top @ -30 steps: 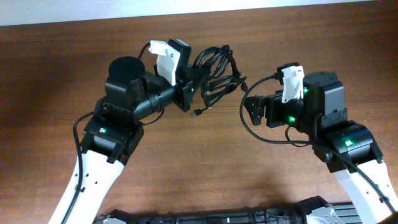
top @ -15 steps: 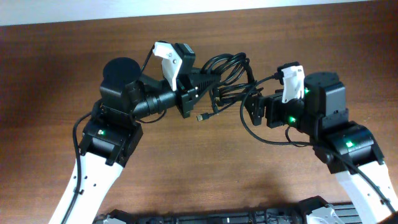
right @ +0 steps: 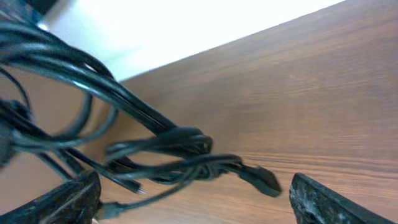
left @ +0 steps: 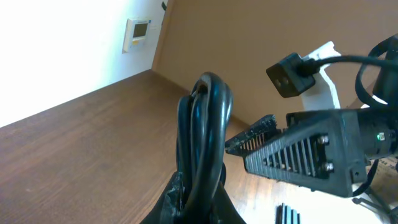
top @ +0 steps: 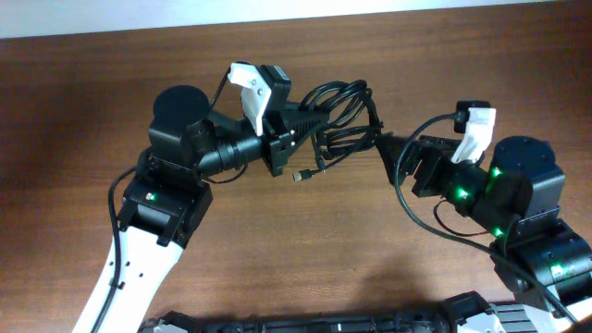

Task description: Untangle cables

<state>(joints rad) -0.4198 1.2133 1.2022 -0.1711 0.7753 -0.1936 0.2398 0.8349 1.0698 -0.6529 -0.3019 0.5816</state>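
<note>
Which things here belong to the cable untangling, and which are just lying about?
Job: cables, left gripper shut on them, right gripper open beside them.
Just there: table, small wall panel.

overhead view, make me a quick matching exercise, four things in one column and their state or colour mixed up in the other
Things:
1. left pincer
2. right pincer
3. cables
4. table

States:
a. brown wood
b. open, nothing between its fingers
c. shut on the cables
d. black, looped in a tangle

Pairs: 1-c, 2-b, 3-d, 4-a
</note>
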